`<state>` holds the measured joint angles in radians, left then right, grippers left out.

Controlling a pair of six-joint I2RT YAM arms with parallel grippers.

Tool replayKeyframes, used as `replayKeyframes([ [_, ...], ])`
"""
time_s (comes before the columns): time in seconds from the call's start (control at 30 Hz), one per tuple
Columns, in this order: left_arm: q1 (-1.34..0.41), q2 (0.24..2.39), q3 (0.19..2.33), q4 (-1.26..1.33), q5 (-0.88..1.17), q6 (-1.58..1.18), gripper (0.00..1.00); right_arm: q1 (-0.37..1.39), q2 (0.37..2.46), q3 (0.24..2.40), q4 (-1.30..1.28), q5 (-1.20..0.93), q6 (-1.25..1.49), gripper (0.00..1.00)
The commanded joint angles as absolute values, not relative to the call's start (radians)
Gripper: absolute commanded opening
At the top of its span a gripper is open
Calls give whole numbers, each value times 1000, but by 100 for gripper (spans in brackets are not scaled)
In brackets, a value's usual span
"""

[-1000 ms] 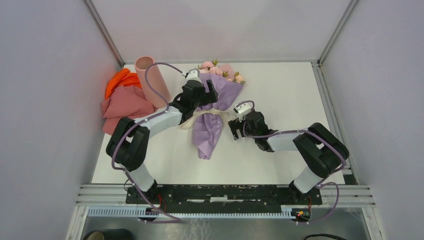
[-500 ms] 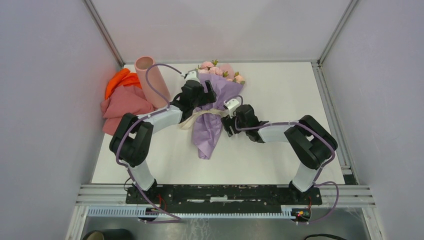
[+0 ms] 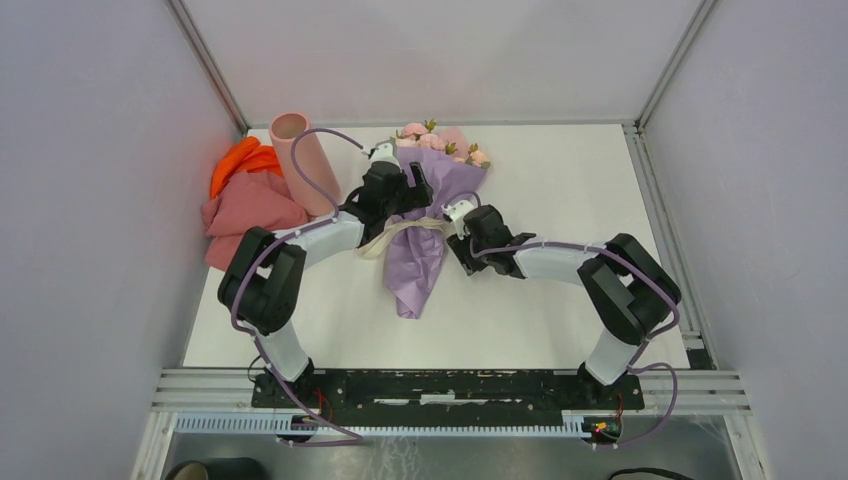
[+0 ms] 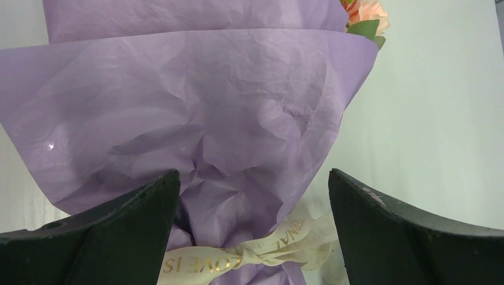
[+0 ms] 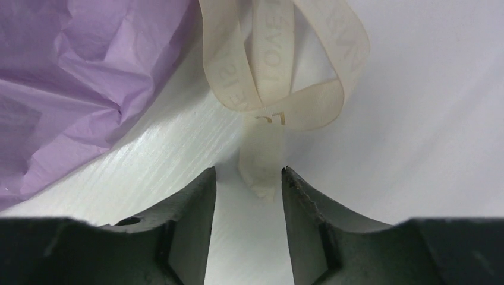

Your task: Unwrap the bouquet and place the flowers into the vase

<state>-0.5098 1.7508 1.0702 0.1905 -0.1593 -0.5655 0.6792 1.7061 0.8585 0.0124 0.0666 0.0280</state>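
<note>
The bouquet [image 3: 425, 225] lies on the table in lilac paper [image 4: 196, 113], tied with a cream ribbon [image 4: 238, 255]. The flowers [image 3: 432, 138] stick out of its far end, and a pink bloom [image 4: 369, 10] shows in the left wrist view. My left gripper [image 4: 252, 175] stands wide open, its jaws straddling the wrapped bundle just above the knot. My right gripper [image 5: 248, 172] is low at the bouquet's right side, jaws narrowed but still apart. The ribbon's loose tail [image 5: 261, 163] ends between the fingertips, unclamped. The pale-pink vase [image 3: 305, 160] stands at the back left.
A salmon-pink cloth [image 3: 250, 215] and an orange cloth [image 3: 243, 160] are piled left of the vase. Ribbon loops [image 5: 279, 65] lie on the white table [image 3: 560, 180] just beyond my right fingertips. Grey walls enclose the back and both sides.
My right arm has shifted slightly beside the bouquet's ribbon, and its jaws have narrowed around the ribbon tail. The left arm and the bouquet have stayed put.
</note>
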Motion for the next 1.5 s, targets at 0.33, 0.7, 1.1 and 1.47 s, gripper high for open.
replayKeyframes([
  [0.33, -496, 1708, 1051, 228, -152, -561, 100, 680, 1753, 925, -51, 72, 12, 0],
  [0.7, -497, 1732, 1066, 232, -124, -570, 100, 625, 1540, 856, -71, 124, 9, 0],
  [1.1, -496, 1723, 1056, 232, -120, -571, 100, 622, 1656, 940, -87, 3, -47, 62],
  [1.47, -496, 1708, 1048, 224, -140, -558, 100, 623, 1776, 989, -86, 3, -63, 50],
])
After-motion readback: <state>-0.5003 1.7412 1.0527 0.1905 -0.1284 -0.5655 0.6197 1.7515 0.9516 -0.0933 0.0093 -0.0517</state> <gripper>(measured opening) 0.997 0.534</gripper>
